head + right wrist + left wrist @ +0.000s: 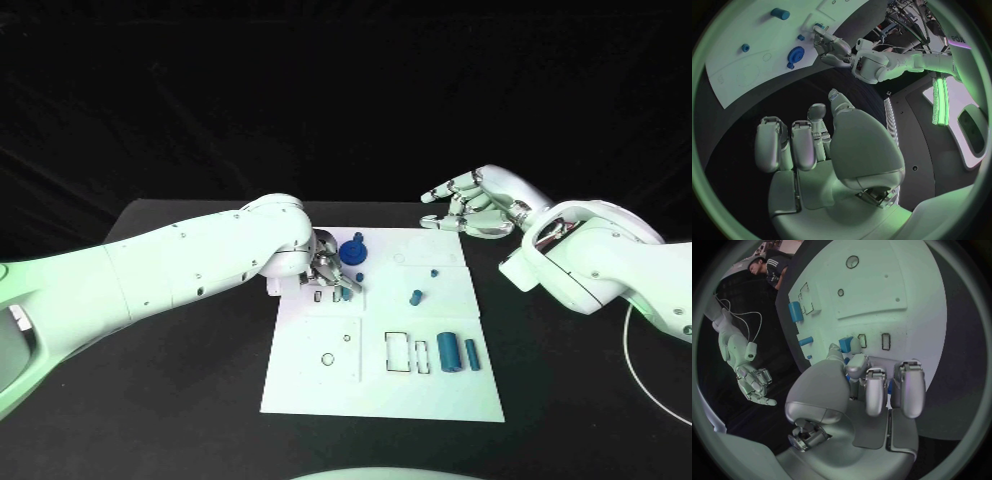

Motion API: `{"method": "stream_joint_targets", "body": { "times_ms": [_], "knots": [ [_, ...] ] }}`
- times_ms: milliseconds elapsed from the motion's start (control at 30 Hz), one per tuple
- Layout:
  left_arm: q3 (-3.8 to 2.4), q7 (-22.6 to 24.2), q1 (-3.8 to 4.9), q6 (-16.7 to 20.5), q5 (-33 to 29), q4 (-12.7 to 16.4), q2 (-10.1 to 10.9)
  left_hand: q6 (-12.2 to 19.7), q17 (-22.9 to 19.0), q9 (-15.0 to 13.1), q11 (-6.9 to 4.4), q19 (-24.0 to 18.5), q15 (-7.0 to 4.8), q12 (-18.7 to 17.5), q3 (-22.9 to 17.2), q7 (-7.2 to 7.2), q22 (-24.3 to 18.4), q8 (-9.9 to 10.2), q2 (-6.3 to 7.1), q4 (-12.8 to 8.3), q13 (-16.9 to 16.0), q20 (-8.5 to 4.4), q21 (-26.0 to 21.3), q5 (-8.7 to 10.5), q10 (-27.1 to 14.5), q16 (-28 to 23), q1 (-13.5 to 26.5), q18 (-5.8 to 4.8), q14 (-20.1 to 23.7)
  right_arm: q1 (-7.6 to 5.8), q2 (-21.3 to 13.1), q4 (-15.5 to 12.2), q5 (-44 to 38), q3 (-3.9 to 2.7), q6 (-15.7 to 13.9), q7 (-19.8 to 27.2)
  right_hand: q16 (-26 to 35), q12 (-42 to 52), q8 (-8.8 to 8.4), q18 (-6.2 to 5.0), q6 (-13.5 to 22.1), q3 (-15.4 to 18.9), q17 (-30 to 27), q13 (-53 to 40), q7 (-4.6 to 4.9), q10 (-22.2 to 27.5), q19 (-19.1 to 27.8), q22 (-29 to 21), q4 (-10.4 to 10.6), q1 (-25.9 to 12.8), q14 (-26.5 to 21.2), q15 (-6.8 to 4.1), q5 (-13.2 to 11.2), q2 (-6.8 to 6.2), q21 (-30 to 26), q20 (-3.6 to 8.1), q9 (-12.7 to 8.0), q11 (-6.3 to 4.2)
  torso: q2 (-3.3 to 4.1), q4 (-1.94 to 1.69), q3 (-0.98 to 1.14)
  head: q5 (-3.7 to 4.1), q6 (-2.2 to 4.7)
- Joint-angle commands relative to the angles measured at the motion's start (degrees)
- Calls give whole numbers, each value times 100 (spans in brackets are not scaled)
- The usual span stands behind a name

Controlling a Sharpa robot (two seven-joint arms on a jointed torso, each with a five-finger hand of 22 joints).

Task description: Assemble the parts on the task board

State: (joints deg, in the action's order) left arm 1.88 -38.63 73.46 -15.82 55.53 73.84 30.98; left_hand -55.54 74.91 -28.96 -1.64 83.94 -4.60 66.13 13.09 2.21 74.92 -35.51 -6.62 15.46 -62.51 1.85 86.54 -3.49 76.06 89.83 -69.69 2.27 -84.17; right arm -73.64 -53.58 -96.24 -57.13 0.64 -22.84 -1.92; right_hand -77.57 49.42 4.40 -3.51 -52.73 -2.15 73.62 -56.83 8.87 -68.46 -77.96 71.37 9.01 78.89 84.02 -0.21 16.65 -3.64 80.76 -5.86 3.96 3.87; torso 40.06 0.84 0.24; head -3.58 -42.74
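The white task board point(382, 375) lies in the middle of the black table. My left hand point(329, 272) is over the board's far left part, fingers curled down, pinching a small blue part point(346, 293) above the board; in the left wrist view this blue part point(846, 345) sits at the thumb tip. A round blue part with a knob point(355, 250) stands just beyond that hand. Two small blue pieces point(434, 271) point(415, 296) sit mid-board, and two blue cylinders point(450, 351) lie side by side at the right. My right hand point(469, 203) hovers past the board's far right corner, holding nothing, fingers loosely bent.
Outlined slots point(407, 352) and a small hole point(329, 358) mark the board's near half. A pale cable point(649, 380) curves over the table at the far right. Bare black table point(188, 400) lies on both sides of the board.
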Motion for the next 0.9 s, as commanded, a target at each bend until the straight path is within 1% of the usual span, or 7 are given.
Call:
{"method": "stream_joint_targets", "body": {
  "times_ms": [33,333,500,567,700,800,900],
  "knots": [
    [1,-10,6,-104,20,-1,-18,56,1509,-33,-4,364,-42,35,-25,4,945,-37,-8,-42,-5,-52,19,-23,20,17,-81,-100,-583,0,13,5,-52,-1,96,-23,33,-23,29,-81,-45,16,-4,5,12,19,54,-5,12,48,213,-28,21,31,-26,5,7,-5,-2,-4,5,0,-7],
    [2,-11,6,-88,1,4,-27,125,1509,-143,-19,361,-52,30,-278,-13,945,-71,-140,-231,-10,-58,14,-43,11,17,-413,-99,-583,0,21,17,-53,0,124,-34,40,-22,31,-82,-50,18,-12,8,11,18,57,-12,15,48,212,-29,36,36,-31,6,7,-6,1,-1,3,8,-14],
    [0,1,6,25,-76,32,-10,294,1509,-174,-79,346,-113,-52,-992,-70,920,6,-407,-765,36,-111,-6,-133,-61,17,-1257,-91,-583,0,33,30,-53,0,145,-43,59,-35,31,-87,-51,20,-35,21,11,26,69,-30,15,48,207,-30,41,36,-41,7,7,-6,3,-3,4,14,-18],
    [-2,7,6,66,-118,51,8,340,1509,-181,-70,340,-110,-95,-1215,-51,908,32,-401,-894,63,-119,-16,-212,-93,17,-1415,-89,-583,0,38,36,-53,1,157,-49,67,-40,31,-89,-52,21,-43,27,10,29,78,-44,17,47,205,-30,49,37,-49,7,7,-6,2,-2,4,16,-19],
    [-11,20,6,124,-244,127,87,359,1509,-244,-39,333,-61,-148,-1917,0,902,54,-140,-963,97,-85,-27,-281,-93,17,-1301,-87,-583,1,48,51,-53,2,188,-57,74,-47,31,-91,-52,23,-52,33,10,34,83,-52,18,47,203,-30,55,38,-54,8,7,-6,4,0,6,22,-26],
    [-16,30,6,166,-319,207,164,348,1509,-335,-31,335,-18,-170,-2845,42,913,53,264,-948,112,-88,-30,-256,-76,17,-929,-84,-583,2,53,58,-53,2,200,-61,83,-57,31,-94,-53,26,-61,44,10,41,90,-63,21,44,200,-30,60,38,-60,8,6,-6,0,-4,9,32,-35],
    [-20,42,6,236,-364,301,247,339,1509,-375,-20,336,-47,-174,-3187,17,917,38,391,-979,117,-62,-31,-256,-70,17,-816,-87,-583,2,54,65,-53,3,206,-62,83,-57,31,-94,-53,26,-61,44,10,41,90,-63,21,44,200,-30,60,38,-60,8,6,-6,-2,-10,11,33,-37]
  ]
}}
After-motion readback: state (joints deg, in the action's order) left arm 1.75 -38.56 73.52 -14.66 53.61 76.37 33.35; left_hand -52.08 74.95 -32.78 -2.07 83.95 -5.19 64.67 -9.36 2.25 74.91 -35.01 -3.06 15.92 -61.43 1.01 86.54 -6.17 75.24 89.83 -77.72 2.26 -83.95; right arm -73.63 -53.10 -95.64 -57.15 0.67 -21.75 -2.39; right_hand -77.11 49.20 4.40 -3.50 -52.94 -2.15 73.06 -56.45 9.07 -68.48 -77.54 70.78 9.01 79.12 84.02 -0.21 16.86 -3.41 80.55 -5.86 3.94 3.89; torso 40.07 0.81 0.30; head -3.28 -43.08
